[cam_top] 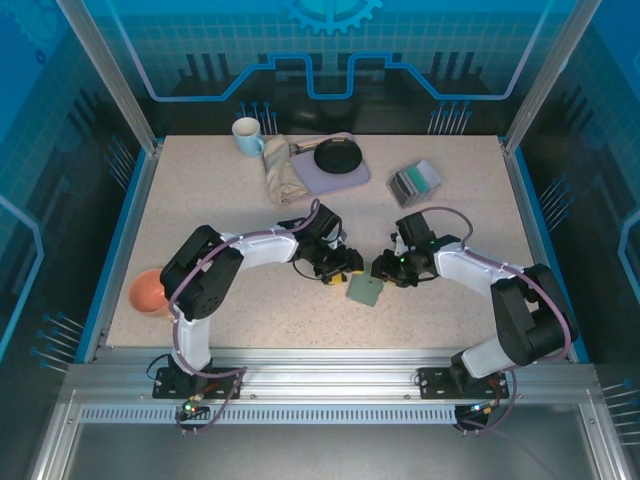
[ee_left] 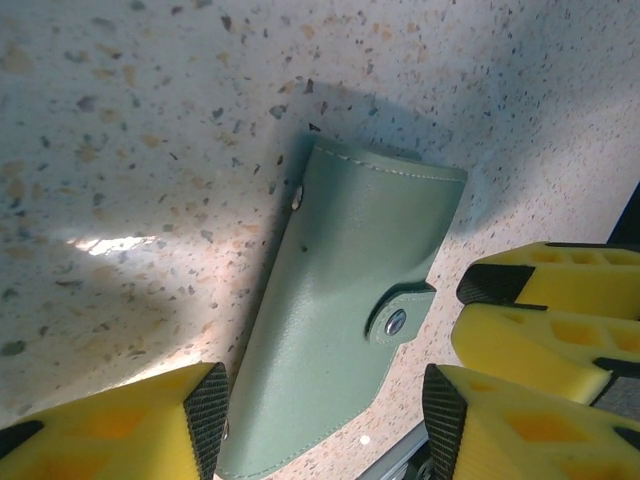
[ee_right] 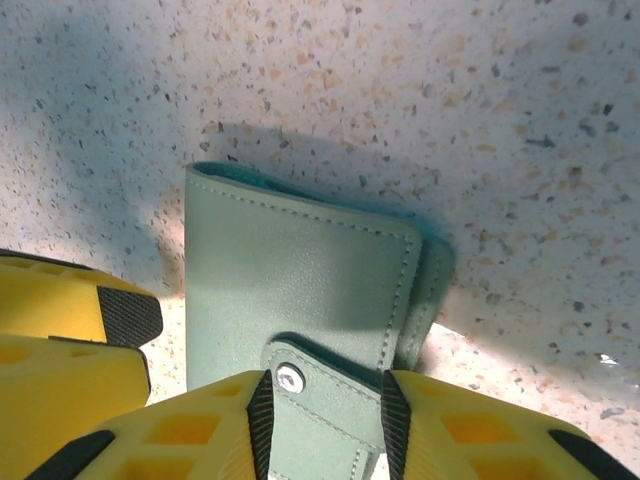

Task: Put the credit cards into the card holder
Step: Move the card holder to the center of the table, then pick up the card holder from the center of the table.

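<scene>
The flat grey-green bifold card holder (cam_top: 364, 291) lies closed and snapped on the speckled worktop (cam_top: 220, 200), near centre, between both arms. The left claw (ee_left: 325, 415) stands apart, straddling one end of it. The right claw (ee_right: 325, 410) brackets the snap tab (ee_right: 335, 395); whether it is clamped cannot be told. Hazard: a pull on the tab without a firm left hold drags the whole card holder. The teal and grey plastic credit cards (cam_top: 415, 182) sit far right, well apart.
</scene>
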Controlling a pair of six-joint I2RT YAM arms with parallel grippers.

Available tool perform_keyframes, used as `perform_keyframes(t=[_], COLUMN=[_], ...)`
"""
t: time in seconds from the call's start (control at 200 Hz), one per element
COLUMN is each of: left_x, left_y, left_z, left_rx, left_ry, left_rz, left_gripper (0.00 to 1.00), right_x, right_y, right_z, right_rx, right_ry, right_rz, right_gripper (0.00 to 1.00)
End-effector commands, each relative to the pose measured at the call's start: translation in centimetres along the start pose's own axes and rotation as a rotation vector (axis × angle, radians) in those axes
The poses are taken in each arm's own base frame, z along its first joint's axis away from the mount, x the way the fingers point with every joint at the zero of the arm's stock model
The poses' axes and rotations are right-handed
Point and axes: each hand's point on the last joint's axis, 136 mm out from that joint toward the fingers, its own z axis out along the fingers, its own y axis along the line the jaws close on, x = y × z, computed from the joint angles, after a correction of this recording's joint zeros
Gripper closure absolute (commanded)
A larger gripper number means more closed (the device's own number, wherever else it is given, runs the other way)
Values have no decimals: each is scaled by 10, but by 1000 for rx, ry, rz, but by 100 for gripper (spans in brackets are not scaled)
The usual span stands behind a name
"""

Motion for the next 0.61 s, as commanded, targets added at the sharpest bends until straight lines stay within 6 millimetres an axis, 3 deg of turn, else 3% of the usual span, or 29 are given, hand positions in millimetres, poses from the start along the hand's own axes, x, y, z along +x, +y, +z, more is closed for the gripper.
perform_keyframes(t=[0.0,0.4,0.6], left_x=[8,13,16], left_y=[-2,4,-4], left_z=[7,16,11], left_rx=[10,28,64], left_ry=[58,97,93], left_rz=[14,5,28], left_gripper=[43,43,52], right_x=[15,18,18], right_y=[-8,-13,-17], right_z=[4,18,19], right_rx=[28,37,59], right_ry=[33,71,68], right_rz=[-9,22,25], right_gripper=[65,71,71])
